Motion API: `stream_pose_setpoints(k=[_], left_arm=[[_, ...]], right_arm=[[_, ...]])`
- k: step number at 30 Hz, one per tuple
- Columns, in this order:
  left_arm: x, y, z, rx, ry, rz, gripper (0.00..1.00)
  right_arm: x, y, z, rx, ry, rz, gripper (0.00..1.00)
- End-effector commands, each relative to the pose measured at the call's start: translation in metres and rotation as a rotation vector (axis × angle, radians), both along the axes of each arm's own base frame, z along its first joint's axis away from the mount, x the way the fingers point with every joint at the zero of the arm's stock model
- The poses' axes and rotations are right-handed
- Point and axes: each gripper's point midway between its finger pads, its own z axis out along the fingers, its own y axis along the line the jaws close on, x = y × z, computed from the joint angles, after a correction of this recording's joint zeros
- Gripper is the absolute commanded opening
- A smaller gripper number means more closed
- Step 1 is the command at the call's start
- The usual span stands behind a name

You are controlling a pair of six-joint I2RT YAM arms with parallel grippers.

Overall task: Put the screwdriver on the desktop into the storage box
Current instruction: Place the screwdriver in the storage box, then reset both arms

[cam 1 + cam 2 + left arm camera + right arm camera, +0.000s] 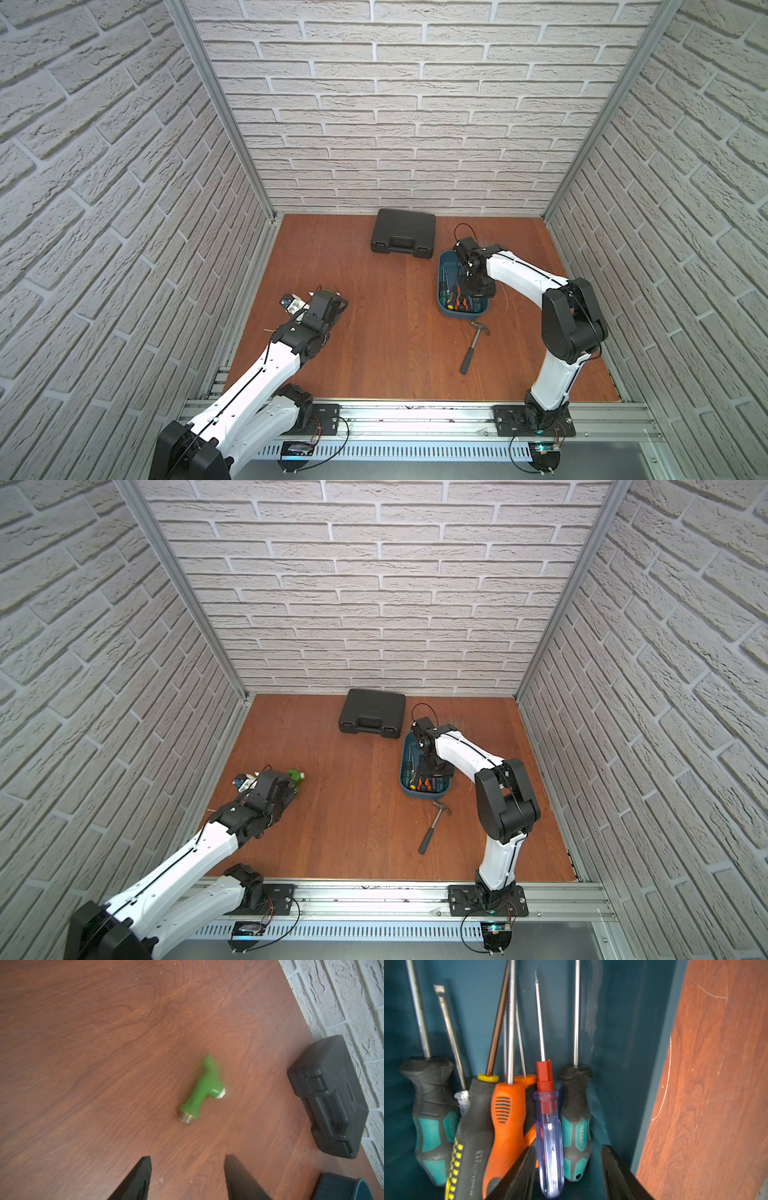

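The teal storage box (pixel 444 308) (pixel 409 789) stands on the desktop (pixel 374 340) right of centre. My right gripper (pixel 569 1147) (pixel 471 291) reaches down into it, open. A screwdriver with a clear blue handle and red collar (pixel 550 1147) lies in the box between the fingers, close to one finger and well apart from the other. Several other screwdrivers (pixel 506 1118) lie beside it, shafts pointing along the box wall (pixel 623 1022). My left gripper (pixel 188 1156) hovers open and empty over bare wood at the left.
A green tap fitting (pixel 202 1088) (pixel 296 776) lies just ahead of the left gripper. A black hard case (pixel 403 237) (pixel 328 1095) sits at the back wall. A hammer (pixel 473 347) lies in front of the box. Brick walls close three sides.
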Motion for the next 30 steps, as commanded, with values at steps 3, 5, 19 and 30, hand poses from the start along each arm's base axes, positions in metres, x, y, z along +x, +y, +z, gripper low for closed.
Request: stream_pose_setpoints(k=[3, 5, 19, 30], left_arm=[[0.001, 0.001, -0.002, -0.002, -0.002, 0.008, 0.6], [0.0, 0.002, -0.002, 0.003, -0.001, 0.01, 0.6], [0.01, 0.033, 0.03, 0.312, -0.019, -0.051, 0.61], [0.02, 0.14, 0.05, 0.727, 0.096, 0.105, 0.87]], right_arm=[[0.013, 0.005, 0.057, 0.076, -0.217, 0.019, 0.55], [0.017, 0.005, 0.083, 0.104, -0.33, 0.024, 0.54], [-0.031, -0.093, 0.177, -0.047, -0.845, -0.152, 0.83], [-0.031, -0.142, 0.083, -0.209, -0.834, -0.254, 0.86]])
